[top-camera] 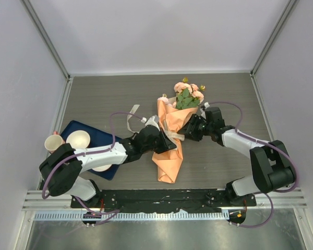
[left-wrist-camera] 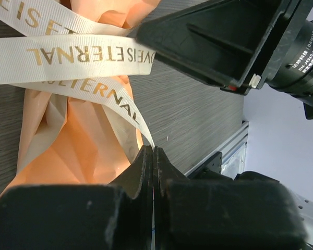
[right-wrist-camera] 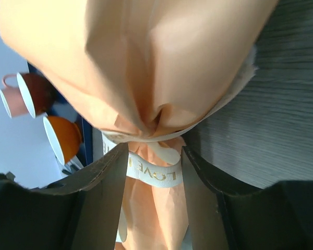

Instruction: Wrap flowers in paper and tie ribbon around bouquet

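Note:
The bouquet lies in the middle of the table. Its flowers (top-camera: 188,96) poke out at the far end of the orange paper (top-camera: 168,156) cone. The ribbon (top-camera: 173,135) runs round the cone's narrow waist. My left gripper (top-camera: 168,142) comes in from the left and is shut on a strand of the ribbon (left-wrist-camera: 68,54), which enters the closed jaws from above; the paper (left-wrist-camera: 68,151) lies beside them. My right gripper (top-camera: 188,130) is at the waist from the right. It (right-wrist-camera: 154,148) is open, with the printed ribbon (right-wrist-camera: 154,174) and pinched paper (right-wrist-camera: 146,57) between its fingers (right-wrist-camera: 101,192).
A dark blue tray (top-camera: 75,127) at the near left holds a cream bowl (top-camera: 78,138), with a pink cup (top-camera: 54,141) at its edge. A loose ribbon tail (top-camera: 131,115) trails on the table left of the bouquet. The right gripper's body (left-wrist-camera: 224,41) is close beside the left one.

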You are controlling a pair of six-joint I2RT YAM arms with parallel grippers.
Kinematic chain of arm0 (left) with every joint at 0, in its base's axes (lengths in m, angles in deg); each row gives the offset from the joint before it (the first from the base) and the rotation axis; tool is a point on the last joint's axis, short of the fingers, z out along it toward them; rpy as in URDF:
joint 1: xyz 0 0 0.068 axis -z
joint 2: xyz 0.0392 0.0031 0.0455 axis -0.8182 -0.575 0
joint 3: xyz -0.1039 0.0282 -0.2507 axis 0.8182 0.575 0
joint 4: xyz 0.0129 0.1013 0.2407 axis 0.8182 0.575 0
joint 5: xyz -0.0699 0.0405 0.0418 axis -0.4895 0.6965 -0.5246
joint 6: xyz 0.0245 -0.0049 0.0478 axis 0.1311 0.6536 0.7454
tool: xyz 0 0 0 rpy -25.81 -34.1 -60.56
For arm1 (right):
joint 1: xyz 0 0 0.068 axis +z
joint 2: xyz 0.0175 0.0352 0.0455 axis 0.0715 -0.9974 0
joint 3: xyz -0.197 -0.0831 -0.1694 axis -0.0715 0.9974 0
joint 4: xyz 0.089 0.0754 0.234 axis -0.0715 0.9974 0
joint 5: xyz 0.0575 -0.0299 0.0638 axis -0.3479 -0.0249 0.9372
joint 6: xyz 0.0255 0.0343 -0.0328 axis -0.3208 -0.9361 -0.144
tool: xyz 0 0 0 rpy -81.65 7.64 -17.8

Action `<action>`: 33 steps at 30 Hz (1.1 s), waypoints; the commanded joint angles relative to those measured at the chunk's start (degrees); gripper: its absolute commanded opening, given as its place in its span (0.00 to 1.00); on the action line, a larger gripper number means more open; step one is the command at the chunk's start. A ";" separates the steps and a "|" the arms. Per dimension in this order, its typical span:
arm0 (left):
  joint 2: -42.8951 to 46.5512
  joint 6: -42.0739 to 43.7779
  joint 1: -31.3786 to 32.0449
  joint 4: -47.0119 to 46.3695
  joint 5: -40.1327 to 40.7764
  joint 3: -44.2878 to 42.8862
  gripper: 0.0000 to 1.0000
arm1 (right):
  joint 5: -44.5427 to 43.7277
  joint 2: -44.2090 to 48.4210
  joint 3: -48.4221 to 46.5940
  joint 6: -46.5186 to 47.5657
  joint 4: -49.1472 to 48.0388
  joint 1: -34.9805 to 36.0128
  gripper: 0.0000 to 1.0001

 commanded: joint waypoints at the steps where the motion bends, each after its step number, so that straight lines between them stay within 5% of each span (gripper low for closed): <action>1: 0.08 0.29 -0.58 0.83 -1.60 -1.93 0.00 | 2.37 -0.16 -4.16 4.83 -0.12 3.15 0.50; 5: -4.39 1.43 -2.06 4.31 -8.97 -8.06 0.00 | -3.76 1.06 -9.16 8.80 7.96 6.32 0.48; 11: -10.38 3.19 -5.57 14.26 -21.36 -17.13 0.00 | -22.47 12.65 -9.62 12.83 18.07 4.39 0.61; 15: -13.02 5.20 -9.80 17.51 -29.28 -19.95 0.00 | -23.47 23.36 -7.78 15.92 20.72 4.83 0.61; 22: -22.59 17.68 -16.39 33.06 -39.30 -32.95 0.00 | -23.13 37.62 1.36 21.53 9.86 23.33 0.58; 29: -31.37 26.38 -21.05 40.01 -47.99 -41.21 0.00 | -29.44 22.66 -5.89 30.67 5.61 42.14 0.54; 33: -35.68 30.77 -22.90 44.23 -53.63 -45.17 0.00 | -31.99 7.17 -15.92 35.34 7.79 43.94 0.51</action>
